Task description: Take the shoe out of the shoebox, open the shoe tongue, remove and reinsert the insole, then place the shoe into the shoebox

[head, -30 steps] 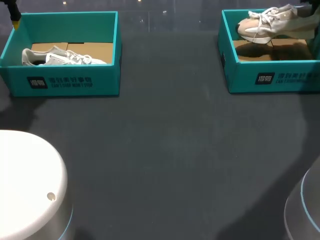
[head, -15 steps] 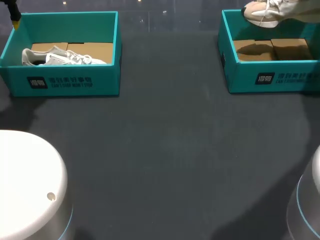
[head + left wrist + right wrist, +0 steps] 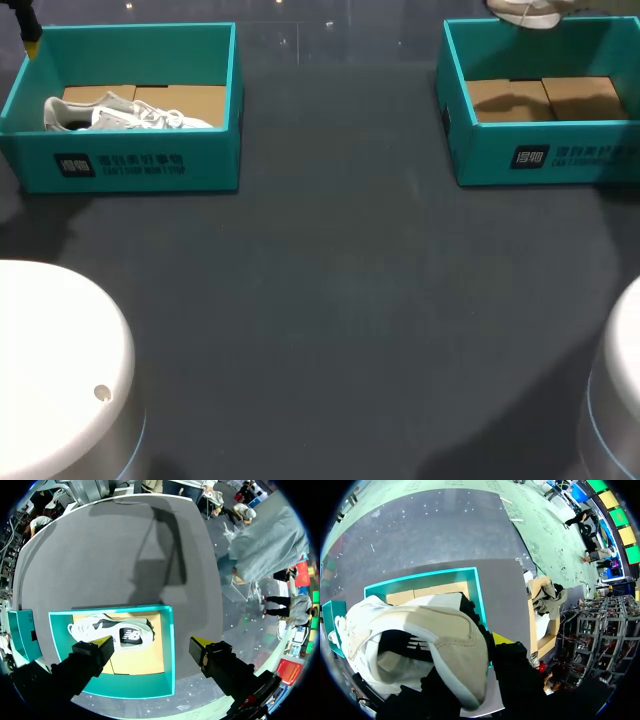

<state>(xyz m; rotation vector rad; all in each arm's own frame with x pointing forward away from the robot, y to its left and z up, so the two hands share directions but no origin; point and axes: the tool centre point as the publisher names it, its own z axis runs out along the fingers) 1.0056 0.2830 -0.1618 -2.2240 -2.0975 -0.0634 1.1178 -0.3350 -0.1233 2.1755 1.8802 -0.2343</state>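
While checking the right side, locate the beige shoe [image 3: 525, 12] held high over the far wall of the right shoebox [image 3: 540, 158], at the far right corner of the table [image 3: 330, 300]. Note only bare cardboard inside that box. Confirm in the right wrist view the right gripper [image 3: 475, 660] pinching the heel end of the shoe, with one yellow tip outside the collar and the other finger hidden. Treat the heel grip as purposeful: leaves toe, laces and tongue free for later handling. Judge removal from the box as nearly complete, with tongue and insole work not yet begun. At the far left corner, find the left shoebox [image 3: 140, 170] holding a white shoe [image 3: 110, 630], apparently on its side. Read the left gripper [image 3: 151, 642] as spread wide above that box, touching nothing, probably parked clear of the right arm. Expect toe droop under a heel-only pinch; plan a set-down near the middle of the table.
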